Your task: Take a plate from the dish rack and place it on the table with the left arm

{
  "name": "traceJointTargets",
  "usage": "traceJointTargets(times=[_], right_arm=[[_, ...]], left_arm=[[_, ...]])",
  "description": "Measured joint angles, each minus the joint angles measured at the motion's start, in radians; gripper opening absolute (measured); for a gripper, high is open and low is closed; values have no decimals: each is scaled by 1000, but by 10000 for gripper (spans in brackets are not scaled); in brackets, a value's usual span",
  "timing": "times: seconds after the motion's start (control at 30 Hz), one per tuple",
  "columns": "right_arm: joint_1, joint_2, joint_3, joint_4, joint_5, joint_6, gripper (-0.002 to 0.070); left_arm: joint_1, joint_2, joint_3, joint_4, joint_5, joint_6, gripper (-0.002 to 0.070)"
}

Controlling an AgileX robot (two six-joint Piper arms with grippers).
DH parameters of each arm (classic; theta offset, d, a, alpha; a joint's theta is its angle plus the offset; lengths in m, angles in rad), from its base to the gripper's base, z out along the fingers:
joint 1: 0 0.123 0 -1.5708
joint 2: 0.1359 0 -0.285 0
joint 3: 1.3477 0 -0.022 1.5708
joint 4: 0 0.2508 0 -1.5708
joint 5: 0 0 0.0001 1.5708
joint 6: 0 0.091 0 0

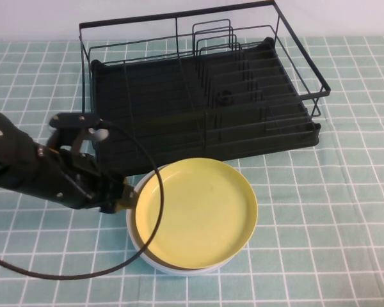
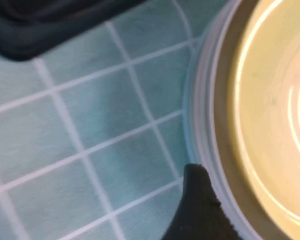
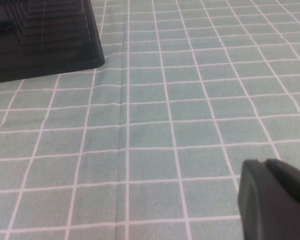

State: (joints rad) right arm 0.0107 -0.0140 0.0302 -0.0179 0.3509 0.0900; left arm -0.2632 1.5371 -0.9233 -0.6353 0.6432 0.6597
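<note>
The plate [image 1: 198, 214], yellow, lies flat near the front edge of the table [image 1: 345, 211], stacked on a pale plate [image 1: 173, 265] whose white rim shows beneath it, just in front of the dish rack [image 1: 198, 89], which sits toward the back edge. The left gripper [image 1: 118, 199] is low at the plate's left rim, its arm reaching in from the left edge with a black cable [image 1: 83, 275] looping over the plate; it is open, not gripping the rim. Only a dark fingertip of the right gripper [image 3: 270, 200] shows above bare cloth, and it is shut on nothing.
</note>
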Motion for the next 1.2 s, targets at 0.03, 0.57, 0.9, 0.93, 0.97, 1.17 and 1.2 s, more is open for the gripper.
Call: traceJointTargets(times=[0.03,0.57,0.9,0.93,0.97,1.17,1.2], right_arm=[[0,0,0,0,0,0,-18],[0,0,0,0,0,0,-18],[0,0,0,0,0,0,-18],[0,0,0,0,0,0,-18],[0,0,0,0,0,0,-18],[0,0,0,0,0,0,-18],[0,0,0,0,0,0,-18]], left_arm=[[0,-23,0,43,-4,-31,401],[-224,-69,-47,-203,-113,284,54],[-391,190,-268,-220,-135,387,1],[-400,213,-296,-221,-131,387,1],[-407,234,-321,-223,-122,390,1],[-420,336,-415,-276,-49,405,0],[-420,350,-422,-286,-43,409,0]])
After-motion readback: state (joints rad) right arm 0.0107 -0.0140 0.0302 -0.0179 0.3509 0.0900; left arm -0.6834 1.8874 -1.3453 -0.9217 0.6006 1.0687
